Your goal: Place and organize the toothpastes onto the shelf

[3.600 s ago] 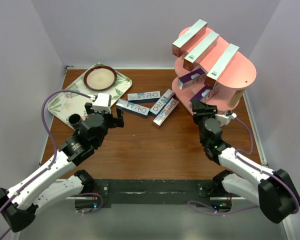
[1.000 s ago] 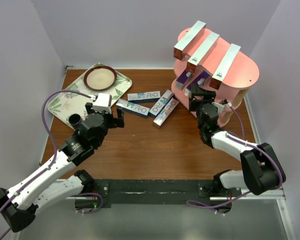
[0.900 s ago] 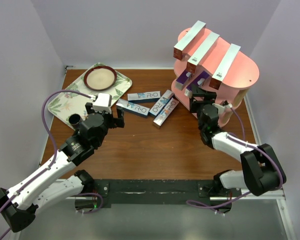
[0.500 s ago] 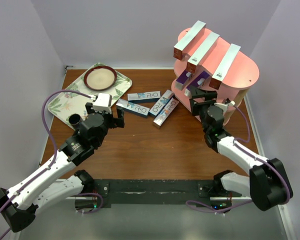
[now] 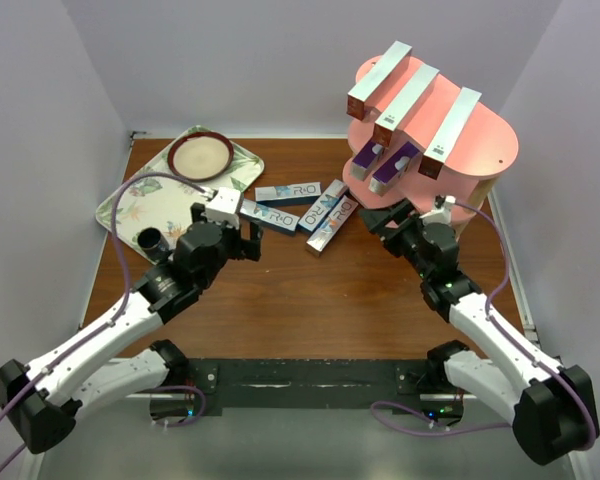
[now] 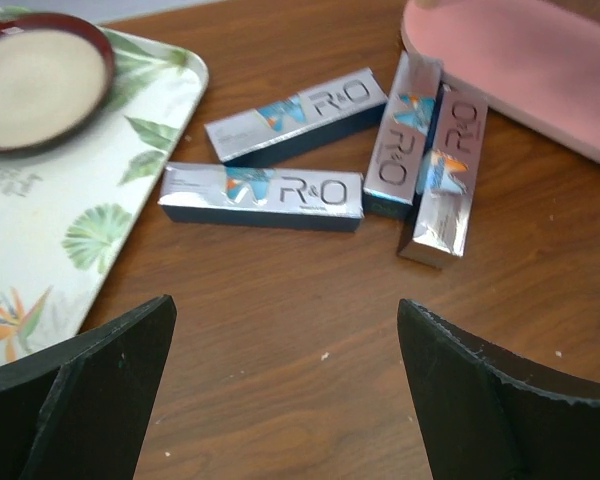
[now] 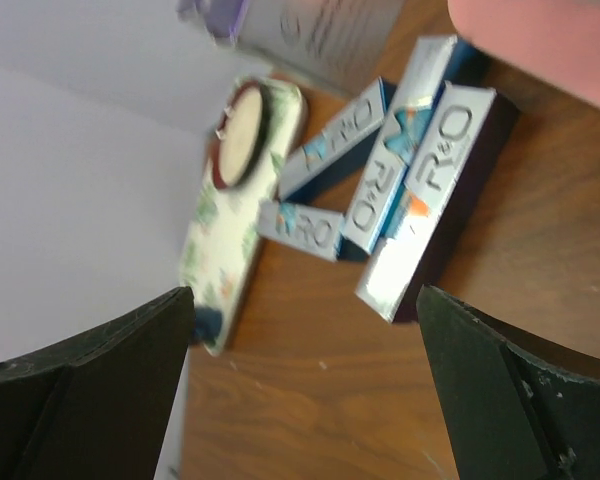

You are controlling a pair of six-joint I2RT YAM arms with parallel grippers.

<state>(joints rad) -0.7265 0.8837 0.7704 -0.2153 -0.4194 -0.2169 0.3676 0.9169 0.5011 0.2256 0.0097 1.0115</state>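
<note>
Beside the shelf [image 5: 483,142], four toothpastes [image 6: 263,196] lie on the table [image 5: 310,292] between the wide-open, empty left gripper [image 6: 285,335] and right gripper [image 7: 300,310].

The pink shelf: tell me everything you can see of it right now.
The shelf is a pink stand of rounded-end boards on pale wooden posts, upright at the table's far right. Three silver-and-red boxes lie across its top board; two purple-ended boxes sit on the tier below.

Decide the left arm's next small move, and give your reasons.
Probably lower the open left gripper onto the nearest toothpaste box, lying flat ahead of it; the gripper is empty and that box lies on the table, off the shelf.
</note>
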